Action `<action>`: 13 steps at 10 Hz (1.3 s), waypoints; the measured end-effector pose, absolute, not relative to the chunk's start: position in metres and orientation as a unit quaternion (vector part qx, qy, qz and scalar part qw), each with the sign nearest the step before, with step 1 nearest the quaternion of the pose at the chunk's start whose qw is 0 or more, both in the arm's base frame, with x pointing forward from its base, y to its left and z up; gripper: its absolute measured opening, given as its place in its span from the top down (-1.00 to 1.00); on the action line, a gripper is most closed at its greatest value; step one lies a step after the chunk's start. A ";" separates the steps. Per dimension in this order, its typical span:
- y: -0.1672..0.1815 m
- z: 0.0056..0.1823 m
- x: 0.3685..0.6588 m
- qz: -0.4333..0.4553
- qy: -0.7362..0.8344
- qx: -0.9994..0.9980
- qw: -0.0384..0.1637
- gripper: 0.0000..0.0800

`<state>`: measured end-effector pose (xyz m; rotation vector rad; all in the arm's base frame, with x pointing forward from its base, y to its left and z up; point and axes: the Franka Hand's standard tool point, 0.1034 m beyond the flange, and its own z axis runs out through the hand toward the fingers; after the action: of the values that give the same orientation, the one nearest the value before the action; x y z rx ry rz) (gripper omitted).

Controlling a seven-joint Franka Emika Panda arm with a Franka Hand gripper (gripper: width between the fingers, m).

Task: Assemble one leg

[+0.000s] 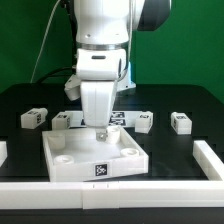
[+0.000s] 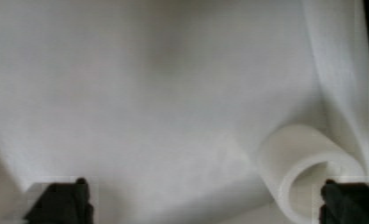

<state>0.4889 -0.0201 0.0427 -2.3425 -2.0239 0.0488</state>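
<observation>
Several small white legs with black-and-white tags lie on the black table behind the panel: one [image 1: 33, 118] and another [image 1: 63, 120] on the exterior view's left, one [image 1: 146, 121] and another [image 1: 181, 122] on its right. My gripper [image 1: 98, 130] hangs low over the back part of the large white square panel [image 1: 70, 160], touching no leg. In the wrist view the panel surface [image 2: 163, 100] fills the picture, with a round corner socket [image 2: 314, 165] close to one fingertip [image 2: 353, 200]. The gripper [image 2: 206, 200] is open and empty, with its jaws wide apart.
A white rail [image 1: 110, 190] runs along the table's front and another [image 1: 207, 155] along the exterior view's right side. The marker board [image 1: 122, 117] lies behind the panel, partly hidden by the arm. A tag [image 1: 101, 171] marks the panel's front face.
</observation>
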 end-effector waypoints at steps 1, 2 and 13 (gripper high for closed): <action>-0.020 0.043 0.489 0.016 -0.653 -0.756 0.023 -0.62; -0.020 0.043 0.489 0.016 -0.653 -0.757 0.023 -0.62; -0.040 0.011 0.439 0.034 -0.792 -0.609 0.023 -0.62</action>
<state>0.4395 -0.0399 0.0106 -1.8864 -2.4510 0.1052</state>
